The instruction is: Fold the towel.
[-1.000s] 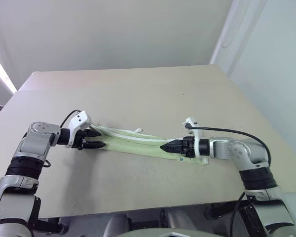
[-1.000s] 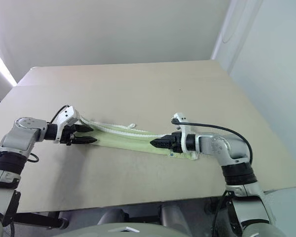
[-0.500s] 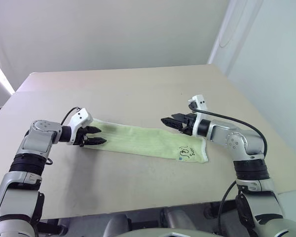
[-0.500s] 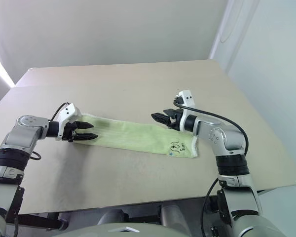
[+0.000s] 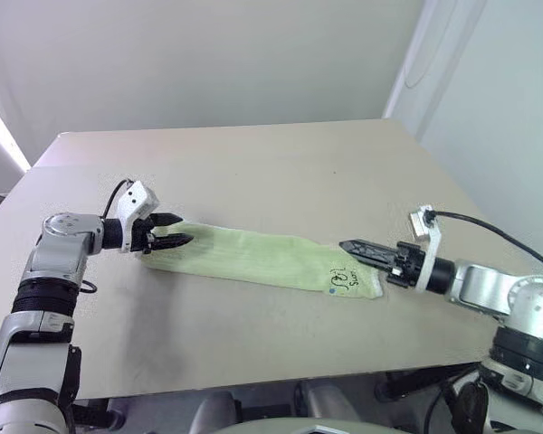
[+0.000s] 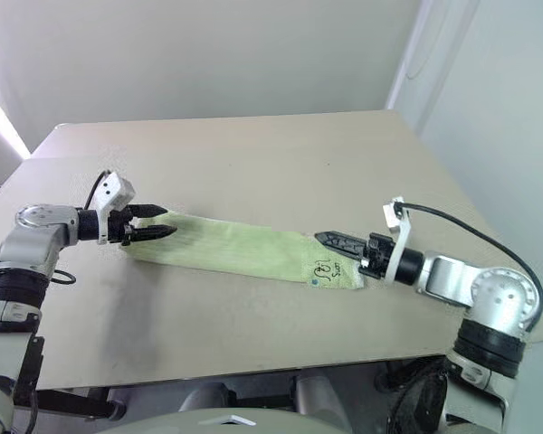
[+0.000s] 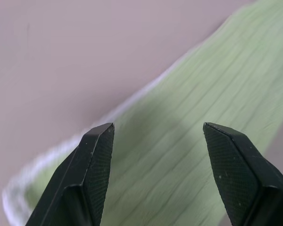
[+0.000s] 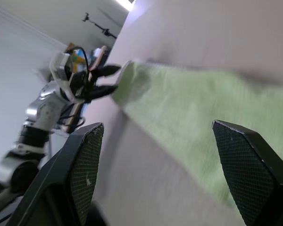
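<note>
Left eye view: towel (image 5: 262,259) lies folded into a strip near the table's (image 5: 253,163) front edge, left gripper (image 5: 174,231) and right gripper (image 5: 351,247) both released at its ends, likely for another fold.

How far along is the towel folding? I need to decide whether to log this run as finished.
Done: the towel lies on the table as a long narrow strip, apparently folded lengthwise. In hand: nothing; the left gripper and right gripper are open at its two ends. Left: folding the strip's ends together.
</note>
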`<state>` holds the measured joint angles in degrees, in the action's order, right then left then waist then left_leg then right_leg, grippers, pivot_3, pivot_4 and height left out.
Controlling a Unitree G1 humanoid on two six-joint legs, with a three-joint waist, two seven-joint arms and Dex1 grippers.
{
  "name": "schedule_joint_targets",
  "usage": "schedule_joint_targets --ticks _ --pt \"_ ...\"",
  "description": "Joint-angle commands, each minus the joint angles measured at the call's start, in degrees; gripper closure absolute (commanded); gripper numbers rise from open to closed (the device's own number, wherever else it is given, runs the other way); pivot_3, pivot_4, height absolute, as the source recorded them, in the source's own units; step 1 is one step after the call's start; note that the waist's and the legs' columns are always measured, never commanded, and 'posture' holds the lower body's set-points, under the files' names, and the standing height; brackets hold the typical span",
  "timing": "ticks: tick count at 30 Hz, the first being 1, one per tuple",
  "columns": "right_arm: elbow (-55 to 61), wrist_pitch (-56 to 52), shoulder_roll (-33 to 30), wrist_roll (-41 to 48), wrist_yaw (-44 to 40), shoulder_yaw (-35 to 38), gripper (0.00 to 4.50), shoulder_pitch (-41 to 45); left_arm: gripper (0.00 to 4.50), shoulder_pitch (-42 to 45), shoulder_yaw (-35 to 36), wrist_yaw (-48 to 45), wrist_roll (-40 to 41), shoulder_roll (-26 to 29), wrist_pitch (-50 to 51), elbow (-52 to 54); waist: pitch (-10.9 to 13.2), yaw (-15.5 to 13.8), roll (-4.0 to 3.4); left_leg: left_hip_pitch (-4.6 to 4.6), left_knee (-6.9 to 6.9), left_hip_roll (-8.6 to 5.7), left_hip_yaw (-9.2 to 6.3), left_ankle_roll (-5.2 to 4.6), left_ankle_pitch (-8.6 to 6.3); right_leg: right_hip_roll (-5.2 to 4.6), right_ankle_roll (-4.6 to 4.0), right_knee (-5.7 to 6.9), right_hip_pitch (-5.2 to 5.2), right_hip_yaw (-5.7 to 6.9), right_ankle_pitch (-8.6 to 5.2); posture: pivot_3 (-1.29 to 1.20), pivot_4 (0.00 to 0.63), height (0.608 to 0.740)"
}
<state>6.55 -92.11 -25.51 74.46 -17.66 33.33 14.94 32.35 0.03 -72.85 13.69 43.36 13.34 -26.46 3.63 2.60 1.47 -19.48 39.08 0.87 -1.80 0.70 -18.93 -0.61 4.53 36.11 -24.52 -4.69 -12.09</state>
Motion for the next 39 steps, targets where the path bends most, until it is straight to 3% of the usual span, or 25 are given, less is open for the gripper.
schedule_joint_targets --ticks 1,7,12,22,37,39 --pt "-0.3 -0.3 -2.9 10.4 5.3 1.9 0.67 -3.6 1.32 -1.9 2.6 -2.2 4.4 1.2 2.1 8.7 0.0 0.0 -0.02 0.0 -0.01 0.0 0.03 0.0 0.0 0.0 0.0 -0.01 0.0 -0.03 -0.01 0.0 0.0 0.712" --pt "0.2 8.8 -11.1 28.5 14.3 -3.4 0.67 -15.6 1.32 -5.8 2.5 -3.3 7.9 0.0 2.0 17.7 0.0 0.1 -0.04 0.02 -0.02 0.01 0.08 0.0 0.0 0.02 0.0 -0.01 0.15 -0.08 -0.04 0.0 0.0 0.712" --pt "0.2 15.4 -18.0 36.0 17.3 -8.1 0.67 -21.2 1.32 -8.7 0.3 -4.3 7.5 -2.1 -1.8 19.9 0.0 0.8 -0.07 0.05 -0.02 0.01 0.15 0.0 0.0 0.03 0.02 -0.04 0.29 -0.15 -0.04 0.0 0.0 0.712" --pt "-2.6 27.1 -14.0 32.7 25.9 -16.7 0.67 -18.7 1.32 -7.7 -1.8 -2.8 4.9 -4.3 -4.7 15.3 0.1 1.4 -0.14 0.01 -0.07 0.02 0.13 0.0 -0.01 0.05 0.02 -0.09 0.27 -0.14 -0.05 0.0 0.0 0.712" --pt "-7.6 33.2 -8.2 25.0 30.8 -18.0 0.67 -12.3 1.32 -7.4 -2.0 -1.8 2.7 -4.0 -4.9 13.4 0.1 1.4 -0.13 0.02 -0.07 0.04 0.13 0.0 -0.01 0.05 0.02 -0.13 0.28 -0.16 -0.04 0.0 0.0 0.712" --pt "-7.6 32.8 -7.9 23.6 30.4 -18.1 1.23 -12.2 1.32 -7.3 -2.1 -1.7 2.3 -3.9 -5.1 12.9 0.1 1.4 -0.13 0.02 -0.07 0.04 0.13 0.0 -0.01 0.05 0.02 -0.14 0.28 -0.16 -0.04 0.0 0.0 0.712"
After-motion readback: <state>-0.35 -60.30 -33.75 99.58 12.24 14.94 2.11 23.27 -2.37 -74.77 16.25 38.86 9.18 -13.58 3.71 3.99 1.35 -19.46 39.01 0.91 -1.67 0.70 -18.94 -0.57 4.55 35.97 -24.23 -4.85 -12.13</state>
